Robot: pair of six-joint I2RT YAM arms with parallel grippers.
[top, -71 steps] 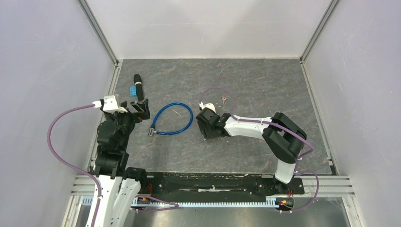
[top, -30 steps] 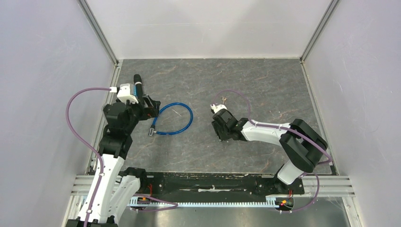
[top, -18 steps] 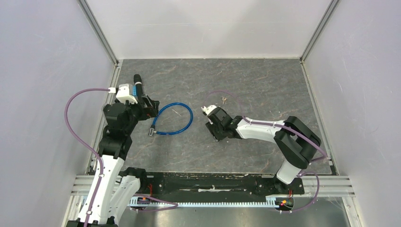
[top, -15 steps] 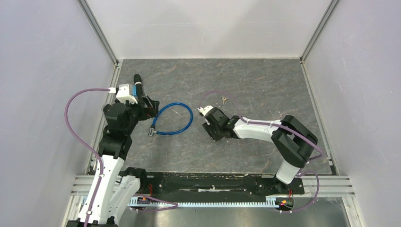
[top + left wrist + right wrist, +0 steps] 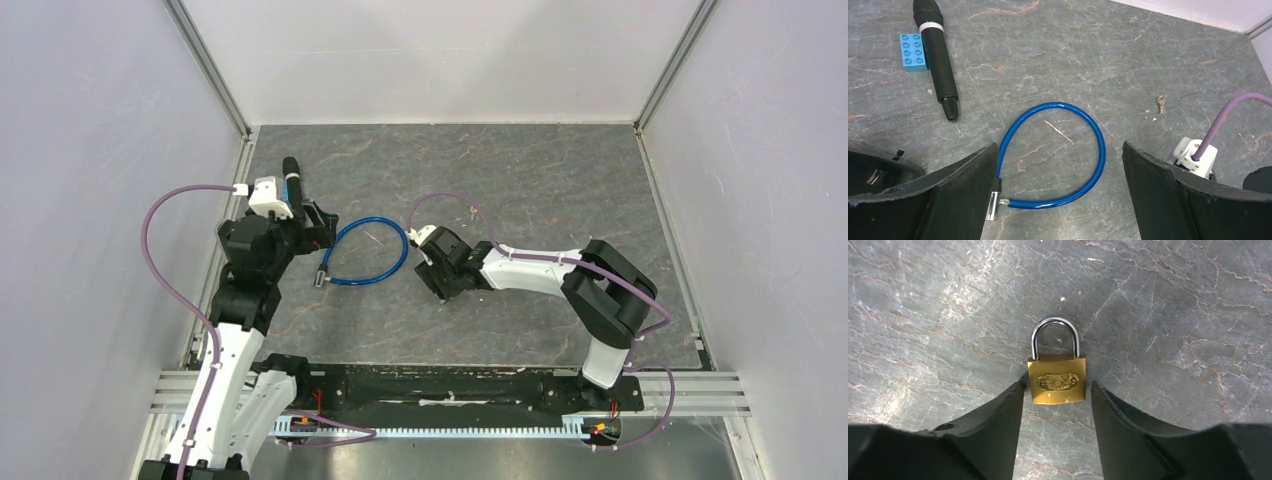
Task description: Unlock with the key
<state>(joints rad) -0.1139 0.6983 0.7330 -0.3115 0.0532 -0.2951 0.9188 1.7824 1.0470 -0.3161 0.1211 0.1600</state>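
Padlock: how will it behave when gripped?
The padlock looks like solid brass, so it is probably stiff and heavy for its size. Lying flat, it is unlikely to roll. Its polished sides may slip between the jaws.

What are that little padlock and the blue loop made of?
Padlock: the body looks like brass, golden with a soft shine. Its shackle is a mirror-bright silvery metal, likely steel. Blue loop: glossy blue plastic-looking skin with highlights, probably over a cable.
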